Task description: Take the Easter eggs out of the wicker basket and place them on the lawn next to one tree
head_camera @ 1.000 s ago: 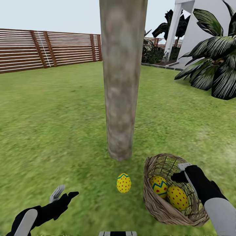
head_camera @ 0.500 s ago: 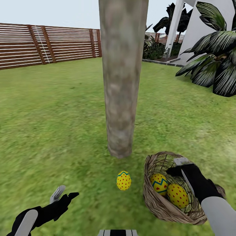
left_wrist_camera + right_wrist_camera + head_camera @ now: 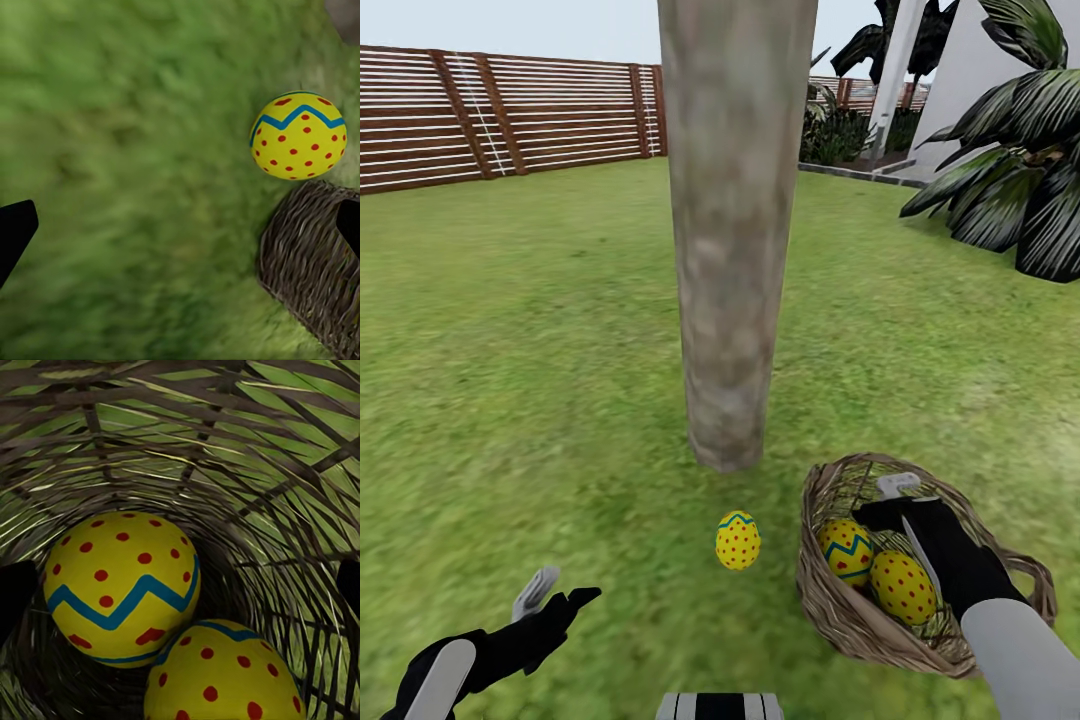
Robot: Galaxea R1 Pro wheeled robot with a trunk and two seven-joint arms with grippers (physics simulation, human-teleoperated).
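On the lawn point(image 3: 540, 350), one egg point(image 3: 738, 540) already lies by the tree point(image 3: 732, 250), at its 6 o'clock. Two eggs point(image 3: 846, 550) remain inside the wicker basket point(image 3: 830, 610); the right claw point(image 3: 895, 500) hangs open above them, the left claw point(image 3: 555, 592) open and empty.

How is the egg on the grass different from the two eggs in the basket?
The egg on the lawn stands upright and alone near the tree; the two basket eggs lie tilted, pressed together inside the wicker basket, with the right gripper above them. All three share the yellow shell, red dots and blue zigzag.
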